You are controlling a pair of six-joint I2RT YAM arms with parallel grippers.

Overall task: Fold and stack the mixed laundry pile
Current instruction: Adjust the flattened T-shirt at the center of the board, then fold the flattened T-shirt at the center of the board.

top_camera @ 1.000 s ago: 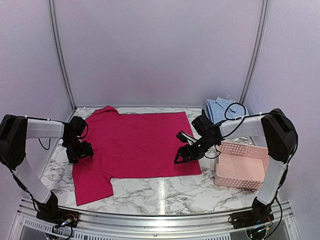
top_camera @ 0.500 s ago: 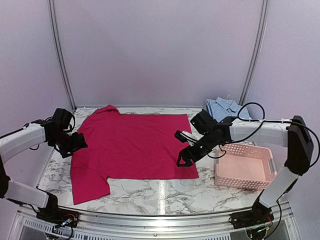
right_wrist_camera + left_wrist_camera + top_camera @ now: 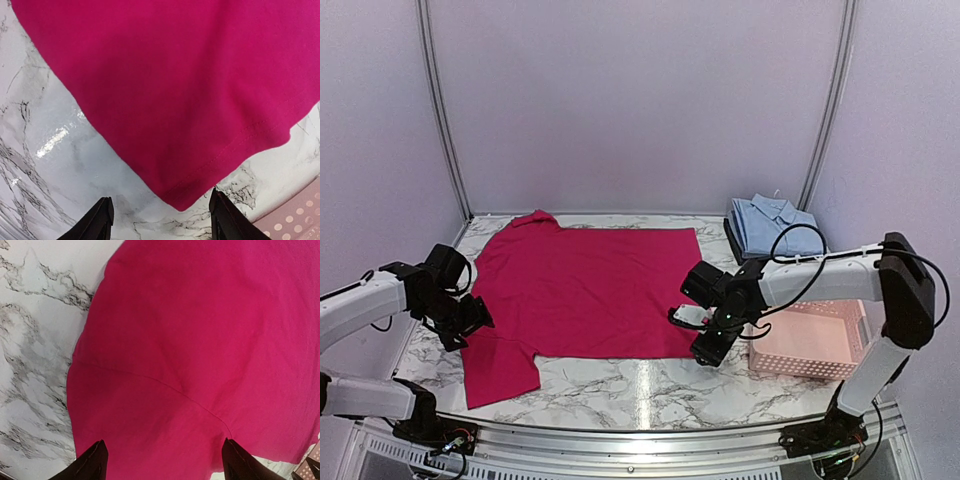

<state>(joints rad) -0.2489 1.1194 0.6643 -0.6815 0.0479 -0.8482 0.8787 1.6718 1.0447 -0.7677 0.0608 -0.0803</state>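
Note:
The magenta-red garment (image 3: pixel 585 290) lies spread flat on the marble table, one sleeve reaching toward the front left. The light blue collared shirt (image 3: pixel 772 222) sits folded at the back right. My left gripper (image 3: pixel 470 322) is open above the garment's left sleeve seam (image 3: pixel 165 390), with cloth between its fingertips (image 3: pixel 95 460). My right gripper (image 3: pixel 705 345) is open just above the garment's front right corner (image 3: pixel 185 200), which lies between its fingertips (image 3: pixel 102 217).
A pink lattice basket (image 3: pixel 812 340) stands at the front right, close to my right arm; its edge shows in the right wrist view (image 3: pixel 300 220). A flat dark tray (image 3: pixel 730 240) lies under the blue shirt. Bare marble (image 3: pixel 640 385) runs along the front edge.
My right gripper moved forward and right to the garment's front right corner. My left gripper rose above the sleeve. The basket stayed in about the same spot.

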